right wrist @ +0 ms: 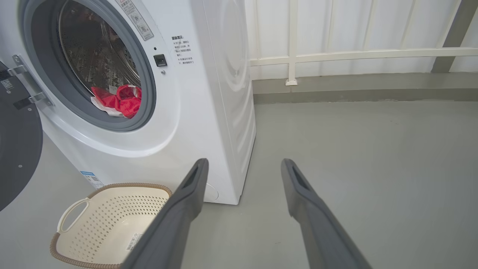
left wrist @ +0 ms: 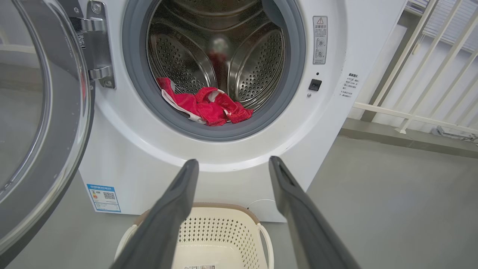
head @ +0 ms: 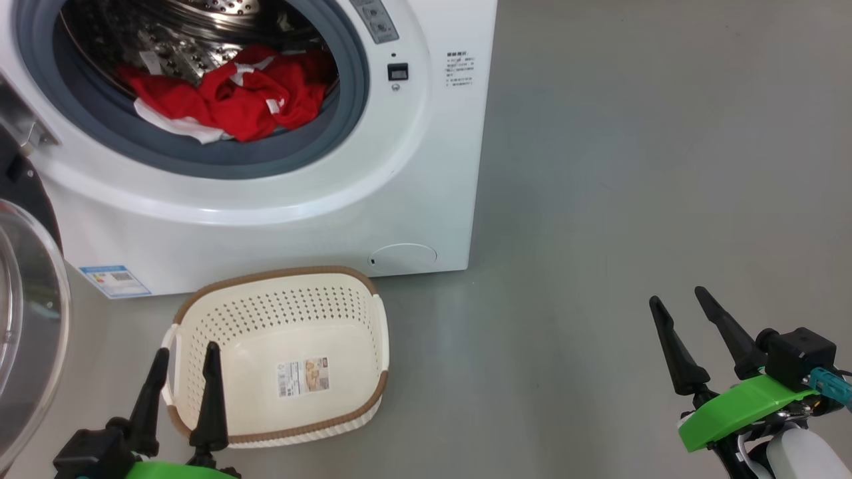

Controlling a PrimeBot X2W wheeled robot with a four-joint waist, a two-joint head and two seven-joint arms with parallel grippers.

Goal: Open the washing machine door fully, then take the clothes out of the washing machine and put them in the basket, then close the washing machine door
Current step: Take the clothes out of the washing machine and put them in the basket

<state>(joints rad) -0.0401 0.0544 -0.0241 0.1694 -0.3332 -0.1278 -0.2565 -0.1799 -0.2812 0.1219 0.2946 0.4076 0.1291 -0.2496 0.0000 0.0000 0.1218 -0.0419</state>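
- The door (head: 30, 313) of the washing machine (head: 426, 166) is swung open on our left side. Its glass bowl & dark rim sit at the left edge of the head view, and it hangs on a metal hinge (left wrist: 98, 48).
- The clothes (head: 239, 100) are a red bundle w/ white bits. They lie at the bottom front of the steel drum (left wrist: 257, 63), w/ the near edge over the lower lip of the grey seal (head: 200, 159).
- The basket (head: 279, 274) stands upright on the floor (head: 632, 166), just in front of the machine & below the opening. A paper label (head: 303, 377) is on its bottom.
- Our left hand (head: 187, 348) is low on the left in the head view, fingers spread wide w/ nothing between them.
  - There its tips show over the basket's near-left corner.
  - In the left wrist view the fingers point at the machine's front under the opening, w/ the basket beneath.
- Our right hand (head: 677, 295) is at the lower right, fingers also wide apart & holding nothing. It's over bare floor, well apart from the machine & basket.
- A blue label (head: 114, 281) sits on the machine's lower front corner, on the door side.
- A white railing (right wrist: 336, 56) runs along the wall behind the machine in the right wrist view.
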